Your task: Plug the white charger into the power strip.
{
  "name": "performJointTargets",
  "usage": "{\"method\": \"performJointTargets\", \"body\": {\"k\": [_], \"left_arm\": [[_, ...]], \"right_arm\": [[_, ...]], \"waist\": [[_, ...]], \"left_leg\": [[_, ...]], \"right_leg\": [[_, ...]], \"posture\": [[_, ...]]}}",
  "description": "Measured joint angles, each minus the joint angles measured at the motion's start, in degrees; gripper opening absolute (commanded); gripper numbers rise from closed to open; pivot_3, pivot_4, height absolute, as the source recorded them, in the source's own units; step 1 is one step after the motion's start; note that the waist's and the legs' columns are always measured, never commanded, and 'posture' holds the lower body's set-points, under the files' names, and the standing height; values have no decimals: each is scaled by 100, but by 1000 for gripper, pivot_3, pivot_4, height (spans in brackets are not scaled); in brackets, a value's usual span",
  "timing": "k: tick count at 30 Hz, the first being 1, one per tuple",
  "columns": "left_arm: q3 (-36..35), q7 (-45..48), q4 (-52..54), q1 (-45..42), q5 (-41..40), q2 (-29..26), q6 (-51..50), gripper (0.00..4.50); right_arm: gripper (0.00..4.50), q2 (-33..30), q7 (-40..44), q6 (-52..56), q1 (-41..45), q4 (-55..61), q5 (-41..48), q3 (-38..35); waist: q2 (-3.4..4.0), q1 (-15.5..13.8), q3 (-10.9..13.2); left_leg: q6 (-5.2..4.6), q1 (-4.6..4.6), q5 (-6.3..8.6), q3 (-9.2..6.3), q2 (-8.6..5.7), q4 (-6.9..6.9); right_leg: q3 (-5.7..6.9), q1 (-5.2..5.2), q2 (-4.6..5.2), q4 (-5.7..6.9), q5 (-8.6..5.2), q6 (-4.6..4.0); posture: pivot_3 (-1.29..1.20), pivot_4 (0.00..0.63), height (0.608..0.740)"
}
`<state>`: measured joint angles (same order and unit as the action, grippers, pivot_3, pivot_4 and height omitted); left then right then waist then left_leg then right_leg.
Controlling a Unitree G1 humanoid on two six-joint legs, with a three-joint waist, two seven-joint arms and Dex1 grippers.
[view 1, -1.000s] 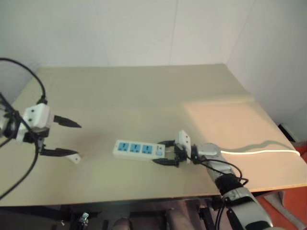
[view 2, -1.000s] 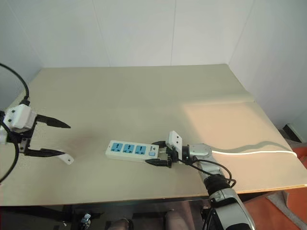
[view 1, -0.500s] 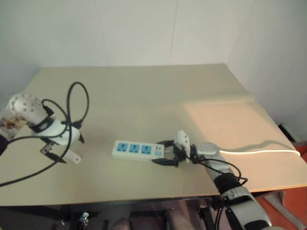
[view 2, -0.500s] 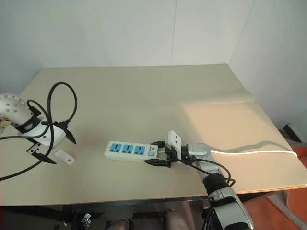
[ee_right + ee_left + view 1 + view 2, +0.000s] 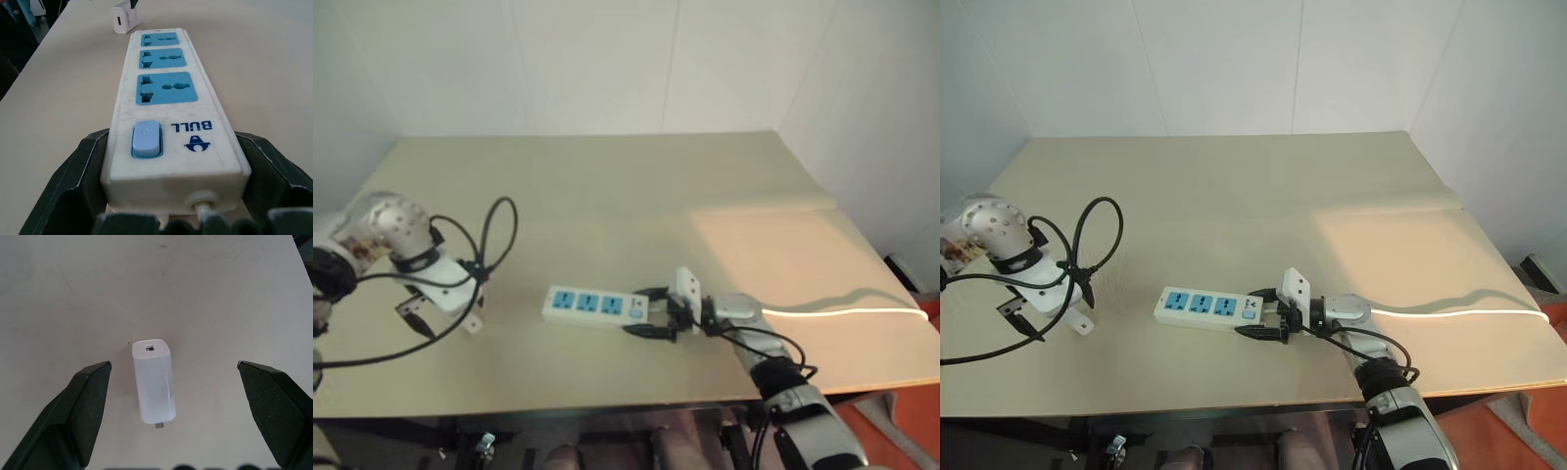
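On a pale wooden table (image 5: 1234, 186) set against white walls, a power strip (image 5: 1209, 307) lies flat just below the middle of the frame, its three blue sockets facing up. At the strip's switch end, towards the right, the right gripper (image 5: 1263, 313) reaches in level from the lower right, and its two black fingers (image 5: 73, 191) press against both long sides of the strip, clamped on it. A thin white cord (image 5: 1459, 311) runs from there towards the right edge of the frame. At the left of the frame, well apart from the strip, the white charger (image 5: 152, 381) lies on its side on the table. The left gripper (image 5: 171, 377) points straight down over it, its black fingers (image 5: 80, 409) spread wide on either side of the charger without touching it. A black cable (image 5: 1087, 230) loops above that arm.
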<state>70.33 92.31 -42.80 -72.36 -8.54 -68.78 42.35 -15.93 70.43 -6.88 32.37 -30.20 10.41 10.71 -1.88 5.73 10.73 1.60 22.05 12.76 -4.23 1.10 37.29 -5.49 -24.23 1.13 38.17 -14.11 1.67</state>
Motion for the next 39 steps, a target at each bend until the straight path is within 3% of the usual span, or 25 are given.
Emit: {"method": "performJointTargets", "body": {"k": [17, 28, 31, 39], "left_arm": [[-439, -2, -750, 179, 1113, 794, 510, 4500], [-1669, -209, -793, 771, 2201, 1094, 589, 4500], [-2010, -428, -770, 932, 2569, 1164, 615, 3904], [-2725, -639, -566, 1239, 3071, 1280, 578, 1294]], "right_arm": [[3447, 85, -252, 134, -168, 272, 0, -9], [3447, 81, -345, 219, -239, 351, 2, -17], [3447, 78, -404, 260, -275, 384, -2, -17], [3447, 85, -429, 328, -335, 497, 0, -2]], "waist": [[-1, 1, -1], [15, -18, -10], [41, -28, -32], [46, -3, -42]], "left_leg": [[-1, 0, 0, -1, 0, 3], [-2, -20, -1, -1, -4, 3], [-6, -32, -3, 0, -7, 3], [-8, -36, -3, 0, -6, -2]], "right_leg": [[0, 0, 0, 3, 1, -1], [-1, 19, 3, 7, 0, -1], [-2, 30, 5, 9, 0, 0], [-4, 32, 5, 8, -1, 2]], "posture": [[0, 150, 740], [0, 150, 740], [0, 150, 740], [0, 150, 740]]}}
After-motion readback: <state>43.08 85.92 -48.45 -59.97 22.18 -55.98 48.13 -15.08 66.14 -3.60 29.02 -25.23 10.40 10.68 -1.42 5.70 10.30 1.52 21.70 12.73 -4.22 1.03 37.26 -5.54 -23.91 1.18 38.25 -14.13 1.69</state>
